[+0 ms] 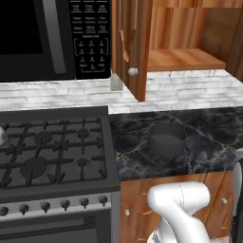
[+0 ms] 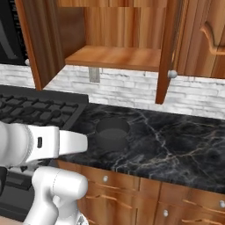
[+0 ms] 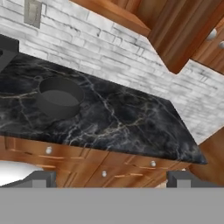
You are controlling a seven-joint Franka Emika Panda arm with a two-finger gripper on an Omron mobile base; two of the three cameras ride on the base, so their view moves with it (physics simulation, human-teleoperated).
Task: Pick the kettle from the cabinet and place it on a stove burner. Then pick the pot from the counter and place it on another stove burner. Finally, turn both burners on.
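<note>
The dark grey pot [image 1: 166, 138] [image 2: 112, 132] [image 3: 59, 98] stands lidless on the black marble counter [image 1: 204, 142] [image 2: 176, 140] [image 3: 127, 118], just right of the stove. My gripper [image 3: 111, 178] is open and holds nothing. It hangs low in front of the counter edge, to the right of the pot and well apart from it. The cabinet [image 1: 130, 47] [image 2: 35, 44] stands open, its wooden shelf [image 1: 185, 59] [image 2: 114, 57] bare. Black stove burners [image 1: 42, 137] sit under the grates. A silvery-white curve of the kettle [image 1: 2, 136] shows over the rear grate, cut off by the left edge.
A black microwave [image 1: 28, 38] hangs above the stove. Black stove knobs [image 1: 64, 204] line the range front. Wooden drawers [image 3: 105, 168] run under the counter. An open cabinet door [image 2: 169, 44] juts out over the counter. A wall outlet [image 2: 94, 74] sits on the white brick backsplash.
</note>
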